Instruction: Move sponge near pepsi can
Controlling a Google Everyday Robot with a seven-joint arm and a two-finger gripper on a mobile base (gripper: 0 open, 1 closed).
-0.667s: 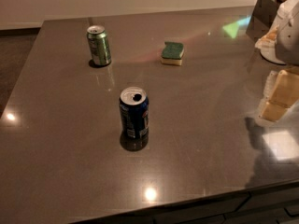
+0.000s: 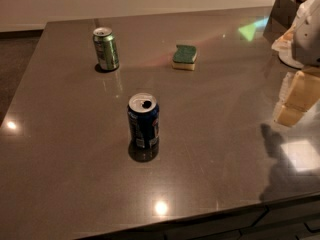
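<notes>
Camera view shows a dark grey table [image 2: 60,149] with a shiny top, and small light spots reflect on it near the front edge. Near the far left corner stands a green can [image 2: 106,49], upright, with its silver top closed. More to the middle of the table, a little nearer to the front edge, stands the pepsi can [image 2: 143,121], also upright; its top has an opened hole and a dark shadow lies at its base. The sponge [image 2: 184,57] lies flat toward the far edge, right of the green can and behind the pepsi can, with the green side up and the yellow layer below. It is well apart from the pepsi can and touches nothing else. At the right edge of the table the gripper [image 2: 292,104] hangs well above the surface, beige in colour, below the white arm [image 2: 307,29]. It is far from the sponge and from both cans, and it holds nothing that I can see. It is spread wide apart. Its dark shadow falls on the table near the front right corner.
</notes>
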